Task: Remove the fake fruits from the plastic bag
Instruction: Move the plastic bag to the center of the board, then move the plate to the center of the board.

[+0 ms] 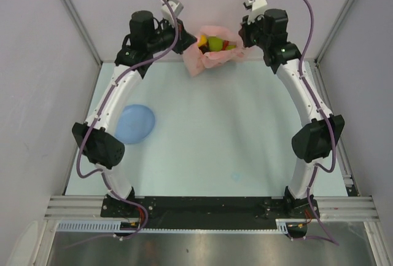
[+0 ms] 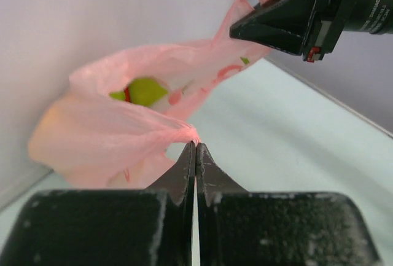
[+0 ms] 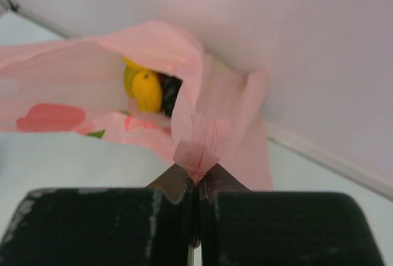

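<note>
The pink plastic bag (image 1: 212, 54) is held up over the far middle of the table, its mouth held open between both grippers. My left gripper (image 1: 184, 43) is shut on the bag's left edge (image 2: 178, 132). My right gripper (image 1: 244, 40) is shut on the bag's right handle (image 3: 195, 149). Inside the bag I see fake fruits (image 1: 215, 43): a yellow one (image 3: 145, 91), a green one (image 2: 146, 90), a red piece and something dark. The right gripper also shows in the left wrist view (image 2: 236, 31), pinching the far handle.
A round light blue plate (image 1: 136, 123) lies on the table at the left, beside the left arm. White walls close the back and both sides; the bag hangs near the back wall.
</note>
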Controlling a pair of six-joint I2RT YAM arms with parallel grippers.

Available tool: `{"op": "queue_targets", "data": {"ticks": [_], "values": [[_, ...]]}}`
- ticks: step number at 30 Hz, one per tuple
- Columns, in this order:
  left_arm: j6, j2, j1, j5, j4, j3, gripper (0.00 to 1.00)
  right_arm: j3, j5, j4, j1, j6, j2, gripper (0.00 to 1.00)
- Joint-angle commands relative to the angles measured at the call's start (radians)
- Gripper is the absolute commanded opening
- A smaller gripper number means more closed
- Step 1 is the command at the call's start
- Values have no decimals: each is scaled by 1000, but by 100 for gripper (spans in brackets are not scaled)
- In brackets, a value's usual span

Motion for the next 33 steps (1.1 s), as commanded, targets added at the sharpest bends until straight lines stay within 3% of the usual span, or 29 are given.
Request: {"op": "queue_targets", "data": {"ticks": [1, 7, 14, 15, 16, 17, 19, 20, 23, 29, 33], "values": [[15, -119, 2, 21, 80, -199, 0, -168, -4, 42, 47, -7, -70, 0], [35, -172, 2, 9, 25, -314, 0, -408, 14, 48, 109, 7, -179, 0], [47, -290, 19, -41, -12, -436, 0, -511, 88, 50, 74, 51, -278, 0], [36, -304, 26, -48, -31, -437, 4, -508, 91, 42, 49, 63, -291, 0], [27, -330, 35, -54, -72, -442, 28, -505, 88, 34, 37, 69, -308, 7], [0, -350, 63, -70, -92, -449, 47, -493, 89, 24, 24, 73, -337, 35], [-31, -423, 95, -175, -140, -503, 84, -485, 82, -21, 20, 73, -370, 62], [-66, -451, 142, -209, -143, -537, 88, -490, 76, -35, 18, 73, -407, 79], [-182, -553, 270, -352, -153, -693, 93, -498, 60, -64, 18, 97, -479, 98], [-327, -553, 511, -539, -203, -884, 92, -563, 40, -102, 37, 143, -547, 96], [-366, -449, 600, -532, -191, -908, 88, -665, 48, -114, 55, 139, -582, 93]]}}
